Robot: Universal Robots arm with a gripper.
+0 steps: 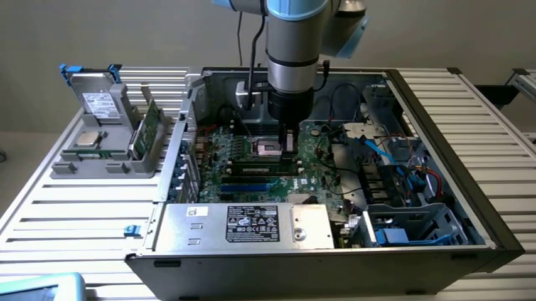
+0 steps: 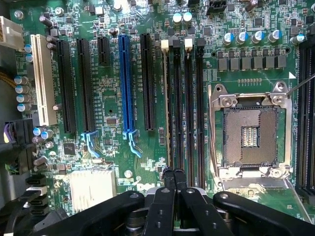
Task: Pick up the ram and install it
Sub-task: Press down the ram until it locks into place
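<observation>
While the arm is hanging straight down into the open computer case (image 1: 494, 232), the gripper (image 2: 173, 173) is sitting with its fingers (image 2: 166, 178) pressed together, nothing pinched between them as far as I can see. In the wrist view the closed tips are hovering just above the motherboard (image 2: 123, 167), right at the near end of the long black memory slots (image 2: 183, 103), beside the empty silver-framed processor socket (image 2: 250, 132). I can't tell whether the tips are actually touching the board or a slot.

In the exterior view the gripper (image 1: 288, 139) is sitting over the middle of the board, next to that same socket (image 1: 270, 148).

The ram (image 1: 150, 130) is standing on edge in a memory slot on the motherboard, inside the case, right by the gripper. A green expansion card with a metal bracket is leaning up along the case-side wall of the grey holder on the slatted bench, near the bench's far corner on the exterior view's left. A square silver processor chip (image 1: 87, 139) and a grey drive with a white label (image 1: 100, 103) are sharing that holder, the drive upright at the back edge.
</observation>
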